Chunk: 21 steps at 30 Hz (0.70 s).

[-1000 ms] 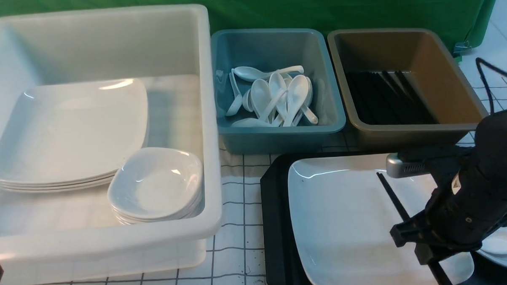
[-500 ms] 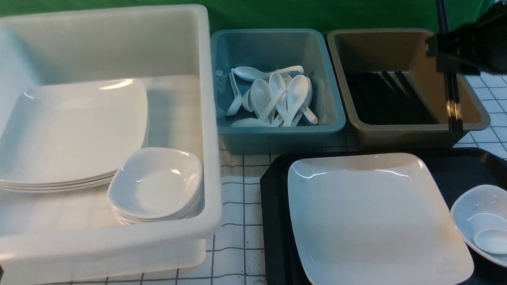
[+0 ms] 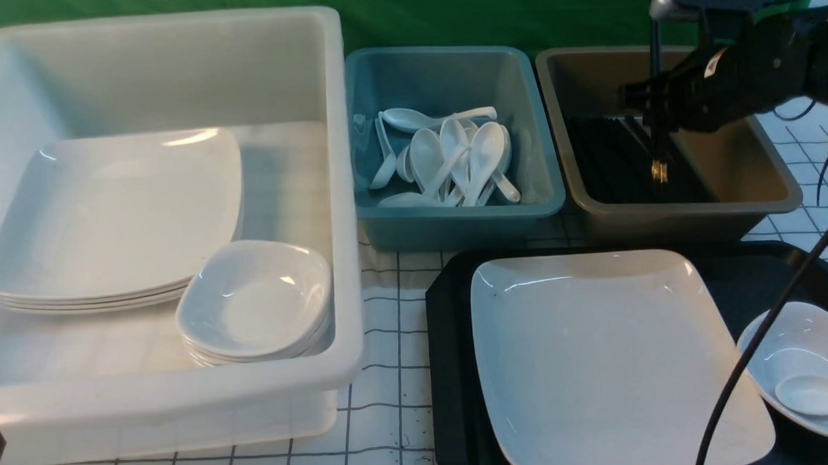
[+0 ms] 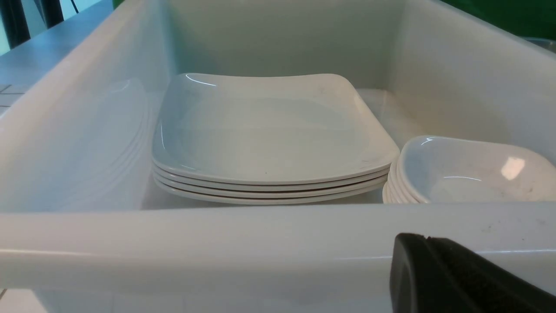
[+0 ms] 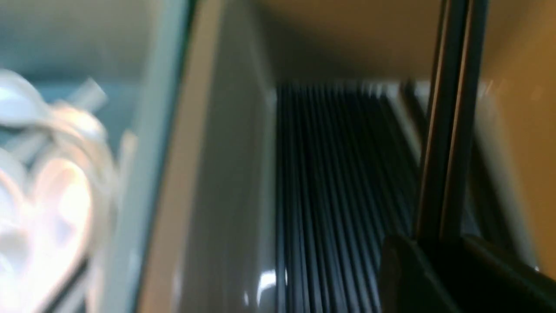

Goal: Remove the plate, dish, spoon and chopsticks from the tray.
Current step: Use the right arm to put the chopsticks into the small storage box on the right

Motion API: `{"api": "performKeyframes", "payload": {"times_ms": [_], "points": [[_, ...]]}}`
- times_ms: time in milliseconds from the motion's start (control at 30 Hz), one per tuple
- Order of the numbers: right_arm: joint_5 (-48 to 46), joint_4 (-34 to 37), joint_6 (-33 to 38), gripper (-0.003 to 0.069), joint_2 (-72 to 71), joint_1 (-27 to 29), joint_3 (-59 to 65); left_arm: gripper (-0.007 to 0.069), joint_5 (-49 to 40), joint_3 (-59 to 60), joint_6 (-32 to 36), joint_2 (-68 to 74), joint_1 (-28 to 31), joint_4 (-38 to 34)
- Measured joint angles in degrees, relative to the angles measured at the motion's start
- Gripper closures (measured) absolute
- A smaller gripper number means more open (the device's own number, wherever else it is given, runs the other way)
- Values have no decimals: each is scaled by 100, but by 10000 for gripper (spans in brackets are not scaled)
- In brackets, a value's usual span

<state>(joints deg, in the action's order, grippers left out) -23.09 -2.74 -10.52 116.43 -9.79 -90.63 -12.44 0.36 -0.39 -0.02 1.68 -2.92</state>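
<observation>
Shifted leftward over the brown tub (image 3: 696, 219), the right gripper (image 3: 654, 100) clamps the chopsticks (image 3: 658, 155) upright; left gripper (image 4: 451, 274) is closed.

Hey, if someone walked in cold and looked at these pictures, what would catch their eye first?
The right gripper holds the chopsticks upright over the brown tub at the back right, where more black sticks lie. In front of it, the large white plate covers most of the black tray, with the spoon lying in the dish on the tray's right side.
</observation>
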Motion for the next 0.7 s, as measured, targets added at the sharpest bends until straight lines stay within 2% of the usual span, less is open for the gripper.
{"api": "performKeyframes", "payload": {"times_ms": [133,233,333,500,600,700], "points": [[-570,5,13,415,-43,0,-82,603,0,0,0,0,0,0],[-1340,5,276,410,-253,0,-317,603,0,0,0,0,0,0],[-2291,-1,821,442,-557,0,-619,603,0,0,0,0,0,0],[-4176,-94,1414,547,-1407,1,-904,603,0,0,0,0,0,0],[-4468,-206,1480,586,-1817,36,-741,603,0,0,0,0,0,0],[-4564,-372,1430,617,-2517,261,-31,603,0,0,0,0,0,0]]}}
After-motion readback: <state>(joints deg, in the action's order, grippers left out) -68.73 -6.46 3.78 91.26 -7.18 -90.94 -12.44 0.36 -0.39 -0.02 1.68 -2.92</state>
